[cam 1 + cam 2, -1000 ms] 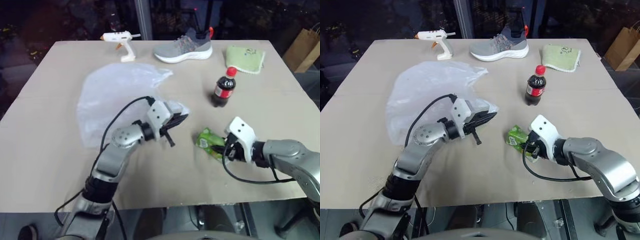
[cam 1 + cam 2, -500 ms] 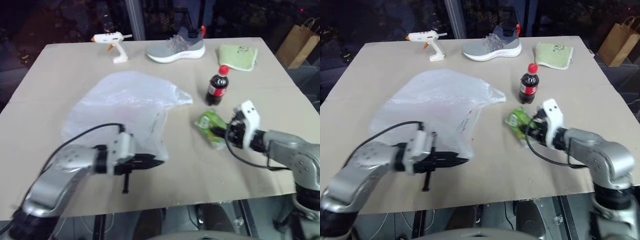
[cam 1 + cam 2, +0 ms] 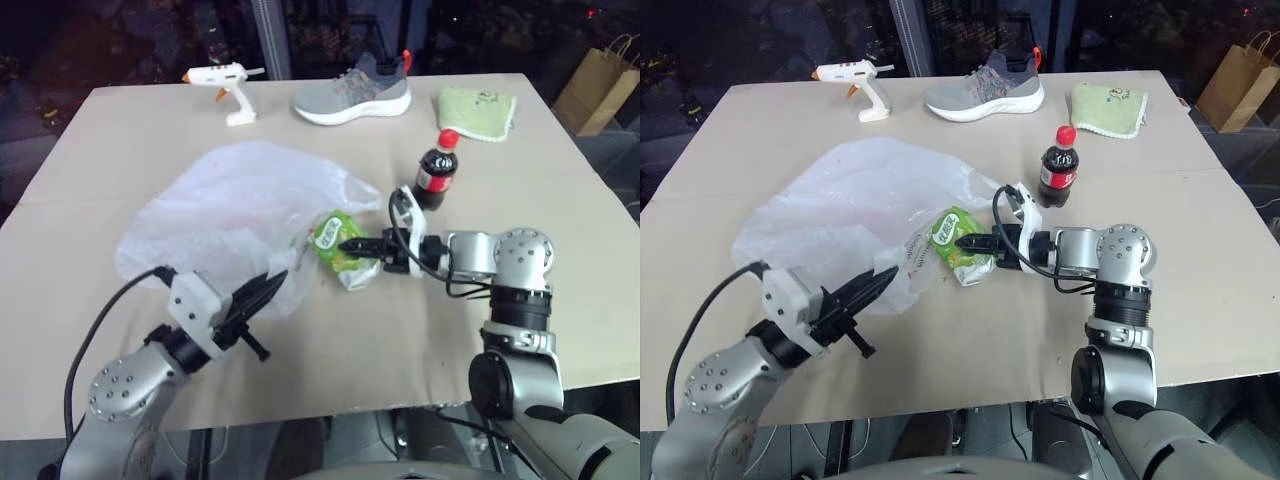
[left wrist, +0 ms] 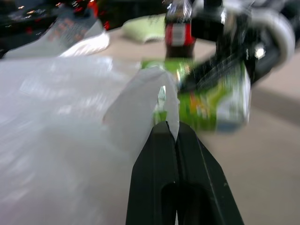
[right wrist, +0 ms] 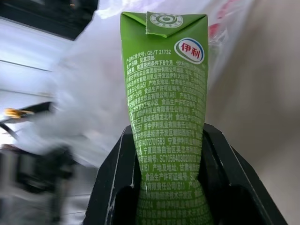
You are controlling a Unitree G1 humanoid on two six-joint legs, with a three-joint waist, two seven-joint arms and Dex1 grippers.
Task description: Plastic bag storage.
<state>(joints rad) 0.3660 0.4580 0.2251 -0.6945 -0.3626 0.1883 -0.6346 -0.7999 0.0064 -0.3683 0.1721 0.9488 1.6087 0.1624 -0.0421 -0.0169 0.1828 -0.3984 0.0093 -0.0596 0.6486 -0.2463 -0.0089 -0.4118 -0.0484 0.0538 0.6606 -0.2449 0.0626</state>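
Left end effector (image 4: 169, 129) clamped on plastic bag (image 3: 225, 210), pulled back | right end effector (image 3: 352, 247) carried green carton (image 3: 340, 243) to bag

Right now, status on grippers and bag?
Left gripper shut on bag edge. Right gripper holds green carton at bag mouth. Nothing in the way.

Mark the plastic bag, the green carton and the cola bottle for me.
plastic bag (image 3: 840, 205): right eye view, crinkled upper film.
green carton (image 5: 166, 122): right wrist view, printed side panel.
cola bottle (image 3: 434, 178): left eye view, red label.

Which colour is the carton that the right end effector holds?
Green carton with white print, best in the right wrist view.
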